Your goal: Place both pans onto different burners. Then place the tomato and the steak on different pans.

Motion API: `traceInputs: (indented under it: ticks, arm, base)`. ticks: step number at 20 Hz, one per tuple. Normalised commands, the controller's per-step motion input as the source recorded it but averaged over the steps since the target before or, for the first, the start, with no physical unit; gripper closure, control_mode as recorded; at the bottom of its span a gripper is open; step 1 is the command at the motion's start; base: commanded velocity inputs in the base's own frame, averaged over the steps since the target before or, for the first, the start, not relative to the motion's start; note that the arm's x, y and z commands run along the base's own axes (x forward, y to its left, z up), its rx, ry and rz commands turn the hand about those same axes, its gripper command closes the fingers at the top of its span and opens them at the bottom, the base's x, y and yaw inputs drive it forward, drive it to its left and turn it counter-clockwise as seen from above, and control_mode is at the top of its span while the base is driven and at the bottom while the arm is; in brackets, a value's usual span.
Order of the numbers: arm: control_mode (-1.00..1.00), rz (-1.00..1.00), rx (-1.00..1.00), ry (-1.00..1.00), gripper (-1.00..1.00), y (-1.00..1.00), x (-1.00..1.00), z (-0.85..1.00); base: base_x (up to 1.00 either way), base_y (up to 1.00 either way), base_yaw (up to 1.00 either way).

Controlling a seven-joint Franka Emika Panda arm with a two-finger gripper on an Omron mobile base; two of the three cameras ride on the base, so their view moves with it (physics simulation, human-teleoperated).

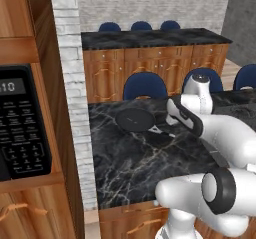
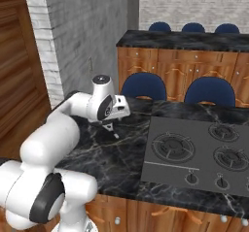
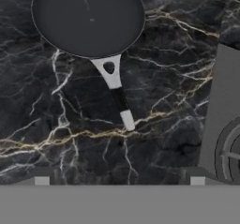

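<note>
A flat black skillet [image 3: 88, 19] lies on the dark marble counter, and its thin handle [image 3: 117, 92] points toward my hand. The same skillet [image 1: 134, 119] sits at the counter's back, just left of my white arm. My gripper [image 3: 119, 181] hovers open above the end of the handle, with nothing between its fingers. From the sides my gripper [image 1: 167, 131] [image 2: 111, 128] hangs a little over the counter. The dark grey cooktop [image 2: 160, 168] lies to the right with its large burners [image 2: 173, 147] [image 2: 232, 158] bare. The tomato and the steak are out of view.
A corner of the cooktop [image 3: 225, 120] reaches in at the right of the hand view. Blue chairs [image 2: 143, 86] stand behind the counter. A brick pillar [image 1: 70, 83] and a microwave [image 1: 20, 123] in wooden cabinets bound the left side.
</note>
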Motion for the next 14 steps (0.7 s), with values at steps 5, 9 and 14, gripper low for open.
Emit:
traceInputs:
  ticks: [5,9,14]
  arm:
    - [-1.0,0.11,-0.06,0.0,-1.0,0.22,0.42,-0.26]
    - [-1.0,0.1,0.0,0.01,-1.0,0.01,0.27,-0.25]
    - [-1.0,0.06,0.0,0.0,-1.0,0.0,0.24,-0.31]
  base:
    - [0.0,0.0,0.0]
    - [0.0,0.0,0.0]
    - [0.0,0.0,0.0]
